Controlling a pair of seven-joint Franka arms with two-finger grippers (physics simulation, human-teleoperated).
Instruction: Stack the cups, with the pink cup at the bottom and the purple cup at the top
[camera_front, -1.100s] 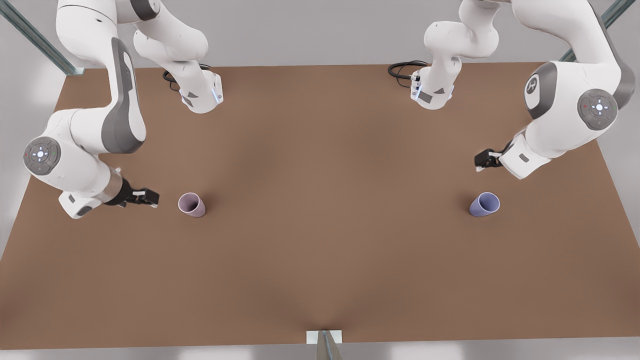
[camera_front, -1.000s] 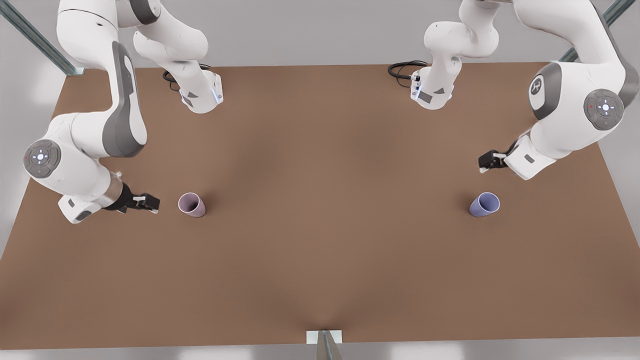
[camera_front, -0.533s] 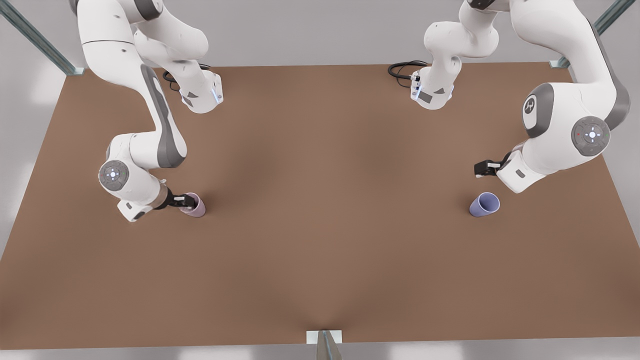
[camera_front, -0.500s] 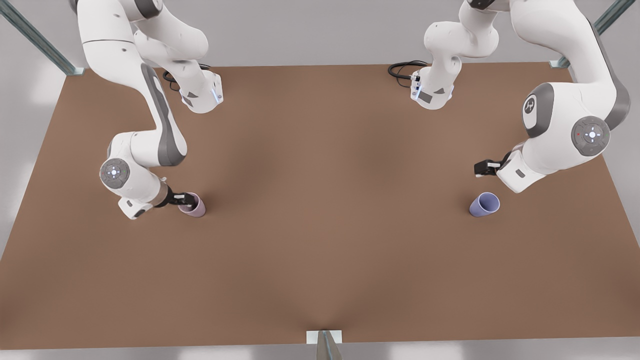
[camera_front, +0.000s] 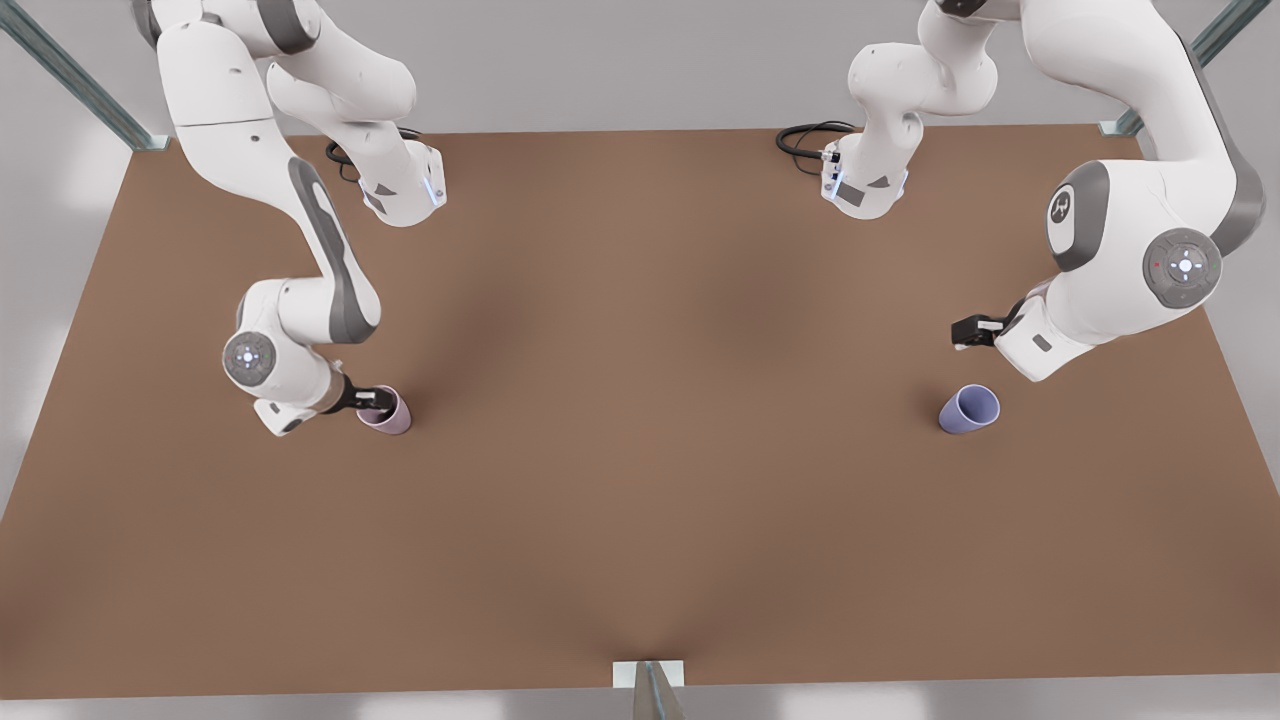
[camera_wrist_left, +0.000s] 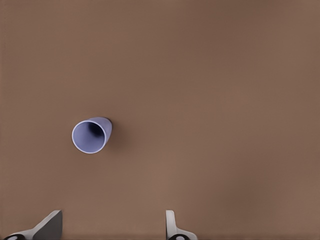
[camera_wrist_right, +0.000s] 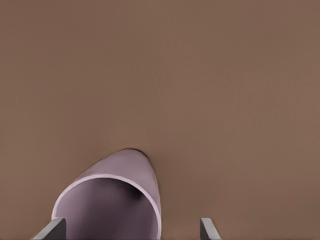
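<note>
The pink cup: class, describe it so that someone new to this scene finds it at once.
Start at the brown table and go to the front view's left, where the right hand reaches down. The pink cup stands at its fingertips, pale mauve-pink, unlike the bluer purple cup standing far across the table.

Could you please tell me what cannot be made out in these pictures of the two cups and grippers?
- Front view: the right gripper covers part of the pink cup's mouth, so contact with the rim cannot be told.
- Right wrist view: the picture's edge cuts off the pink cup's near rim and most of both fingers.
- Left wrist view: the edge cuts off the left gripper except its fingertips, which are well short of the purple cup.
</note>
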